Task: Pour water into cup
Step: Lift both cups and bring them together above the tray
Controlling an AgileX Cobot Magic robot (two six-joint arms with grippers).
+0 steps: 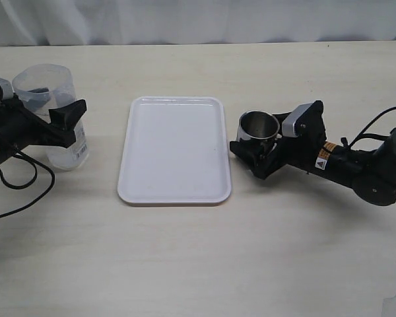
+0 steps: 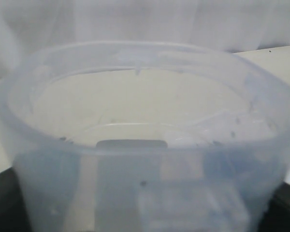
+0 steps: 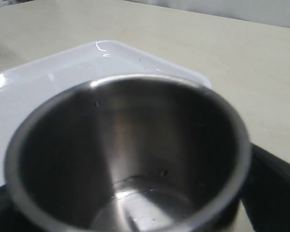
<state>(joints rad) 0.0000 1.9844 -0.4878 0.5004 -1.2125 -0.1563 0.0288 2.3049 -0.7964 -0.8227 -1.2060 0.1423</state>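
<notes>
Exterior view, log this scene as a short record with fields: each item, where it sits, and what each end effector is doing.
tray: white, nothing on it, centre of table
beaker: translucent, upright, left of tray
cup: steel, upright, just right of tray, off it
water: none visible in cup; level in beaker hard to tell
left end effector: clamped on beaker
right end effector: jaws either side of cup, contact unclear
pour: not started
</notes>
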